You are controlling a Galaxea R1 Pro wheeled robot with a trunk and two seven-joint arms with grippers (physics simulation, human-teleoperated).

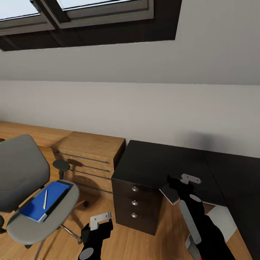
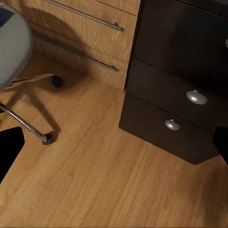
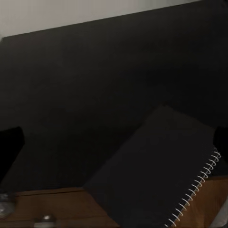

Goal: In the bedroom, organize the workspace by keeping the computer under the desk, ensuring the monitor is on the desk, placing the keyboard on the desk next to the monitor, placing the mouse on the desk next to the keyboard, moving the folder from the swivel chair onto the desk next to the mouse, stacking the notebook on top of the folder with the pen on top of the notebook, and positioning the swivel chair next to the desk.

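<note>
Both arms are glossy black. The left end effector (image 1: 101,221) carries pale grey fingers, as does the right end effector (image 1: 190,178). Behind the right one runs a long grey panel along the forearm, with a small red mark further back.

We note pale plain walls (image 1: 144,108), a sloped ceiling with skylights (image 1: 90,7) letting in daylight, warm wood plank floor (image 1: 144,242), light wooden drawer chest (image 1: 90,155) against the wall.

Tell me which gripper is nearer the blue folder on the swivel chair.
Left. The left gripper hangs low over the floor just beside the swivel chair where the folder lies. The right gripper is farther off, at the desk edge, open above the notebook.
</note>
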